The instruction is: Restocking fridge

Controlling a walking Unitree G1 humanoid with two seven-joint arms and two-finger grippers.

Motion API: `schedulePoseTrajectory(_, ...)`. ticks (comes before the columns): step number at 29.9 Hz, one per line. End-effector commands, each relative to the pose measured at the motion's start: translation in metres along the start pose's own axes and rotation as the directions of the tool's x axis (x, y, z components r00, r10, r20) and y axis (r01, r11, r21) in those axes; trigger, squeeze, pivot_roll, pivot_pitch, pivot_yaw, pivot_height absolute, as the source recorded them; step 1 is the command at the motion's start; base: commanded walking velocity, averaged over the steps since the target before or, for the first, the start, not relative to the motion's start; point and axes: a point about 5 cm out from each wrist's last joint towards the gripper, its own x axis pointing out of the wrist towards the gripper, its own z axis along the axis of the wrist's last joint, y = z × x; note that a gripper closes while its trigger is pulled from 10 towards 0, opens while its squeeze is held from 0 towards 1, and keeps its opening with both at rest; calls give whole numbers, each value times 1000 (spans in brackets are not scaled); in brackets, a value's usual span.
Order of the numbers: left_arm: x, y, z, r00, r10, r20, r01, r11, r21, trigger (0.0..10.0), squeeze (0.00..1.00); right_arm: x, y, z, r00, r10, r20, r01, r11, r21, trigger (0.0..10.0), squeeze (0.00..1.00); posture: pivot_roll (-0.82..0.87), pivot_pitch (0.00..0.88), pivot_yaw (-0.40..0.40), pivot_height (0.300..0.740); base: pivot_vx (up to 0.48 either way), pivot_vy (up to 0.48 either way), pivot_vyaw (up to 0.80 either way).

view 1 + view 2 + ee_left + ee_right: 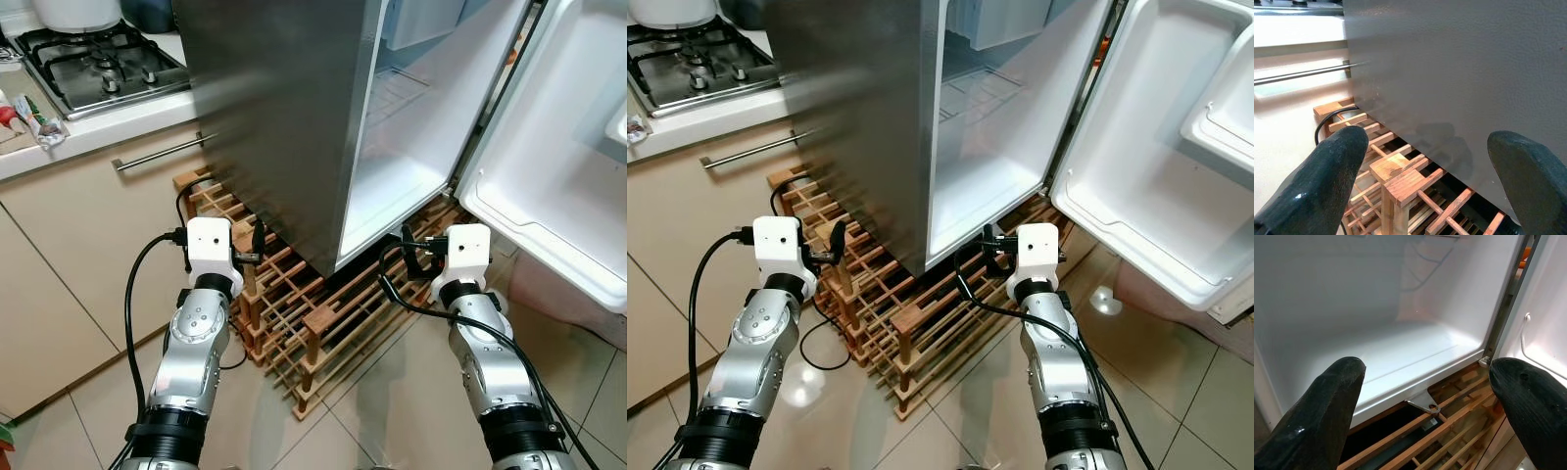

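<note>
Right tool (991, 245), spread wide and empty, faced the open fridge (989, 186) floor directly ahead; left tool (835, 247), likewise empty, faced its steel side.

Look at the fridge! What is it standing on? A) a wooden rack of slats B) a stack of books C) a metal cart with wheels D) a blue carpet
A: the fridge, its door swung open, sits on a wooden rack of crossed slats, seen under it in both eye views and both wrist views.
</note>
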Motion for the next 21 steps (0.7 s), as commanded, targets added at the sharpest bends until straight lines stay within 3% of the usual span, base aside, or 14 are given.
schedulePoseTrajectory(1,0,-3,4,1000,-9,11,9,1000,4,10000,0,-1,-1,-2,1000,-6,-15,6,1000,2,10000,0,-49,0,-55,740,0,0,0)
schedulePoseTrajectory(5,-3,-5,8,999,-23,42,22,999,26,10000,0,-1,-1,-3,1000,-12,-22,12,1000,0,10000,0,-49,0,-52,740,0,0,0)
schedulePoseTrajectory(7,-5,-5,9,998,-23,54,25,999,-24,10000,0,-1,-2,-3,1000,-15,-23,15,1000,-3,10000,0,-49,0,-52,740,0,-300,600)
schedulePoseTrajectory(15,-8,-5,15,995,0,99,6,998,-63,10000,0,-1,-5,-4,999,-18,-31,18,1000,-16,10000,0,-48,0,-54,740,0,-480,754)
schedulePoseTrajectory(21,-8,-7,16,994,-8,106,10,1000,-12,10000,0,0,-6,-5,999,-18,-37,17,1000,-22,10000,0,-48,0,-54,740,0,-480,756)
